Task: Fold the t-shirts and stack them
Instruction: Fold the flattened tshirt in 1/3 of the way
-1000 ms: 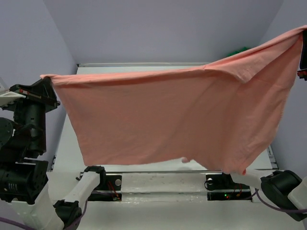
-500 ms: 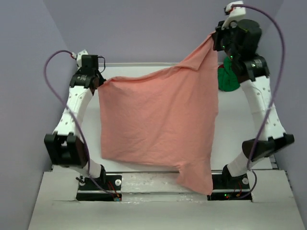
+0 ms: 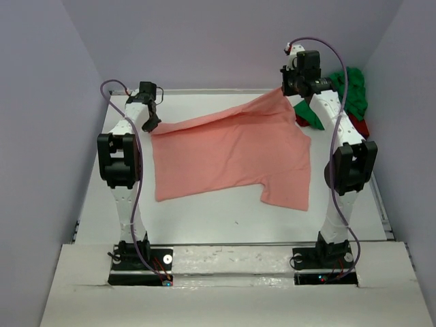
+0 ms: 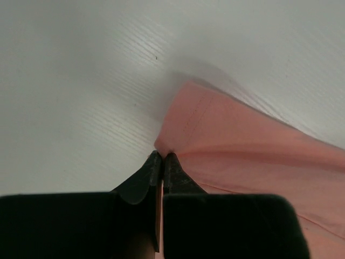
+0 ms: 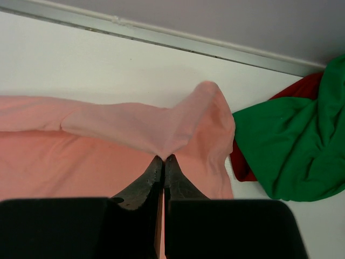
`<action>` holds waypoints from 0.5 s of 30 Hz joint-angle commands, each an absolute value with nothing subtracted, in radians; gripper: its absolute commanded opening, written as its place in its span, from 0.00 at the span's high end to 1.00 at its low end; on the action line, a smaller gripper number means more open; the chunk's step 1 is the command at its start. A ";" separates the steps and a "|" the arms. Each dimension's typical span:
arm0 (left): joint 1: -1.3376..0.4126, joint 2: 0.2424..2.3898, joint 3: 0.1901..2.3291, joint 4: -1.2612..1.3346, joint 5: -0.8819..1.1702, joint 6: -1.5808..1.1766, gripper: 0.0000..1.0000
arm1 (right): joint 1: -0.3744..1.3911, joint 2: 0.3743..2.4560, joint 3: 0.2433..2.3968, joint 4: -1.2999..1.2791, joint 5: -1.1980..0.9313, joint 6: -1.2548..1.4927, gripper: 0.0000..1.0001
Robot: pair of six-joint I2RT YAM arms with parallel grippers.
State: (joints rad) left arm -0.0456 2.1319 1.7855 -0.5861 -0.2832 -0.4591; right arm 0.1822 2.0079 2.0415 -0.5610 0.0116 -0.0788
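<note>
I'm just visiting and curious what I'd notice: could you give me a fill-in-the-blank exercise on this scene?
The left gripper and right gripper are each ____ on the pink t-shirt.
The green t-shirt lies bunched at the table's far ____ corner.
A ____ cloth peeks out beside the green t-shirt.
Missing: shut; right; red.

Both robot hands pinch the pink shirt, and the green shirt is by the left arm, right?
No. The left gripper and right gripper do pinch the pink shirt, but the green shirt lies by the right arm, as the top view shows.
</note>
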 commanded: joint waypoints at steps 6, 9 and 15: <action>-0.025 2.155 1.959 -0.637 -0.302 -0.416 1.00 | 0.141 2.108 2.157 -0.537 -0.081 -0.114 1.00; -0.025 2.158 1.976 -0.644 -0.293 -0.414 1.00 | 0.132 2.126 2.163 -0.537 -0.081 -0.112 1.00; -0.028 2.123 1.893 -0.637 -0.295 -0.422 1.00 | 0.132 2.073 2.087 -0.541 -0.052 -0.104 1.00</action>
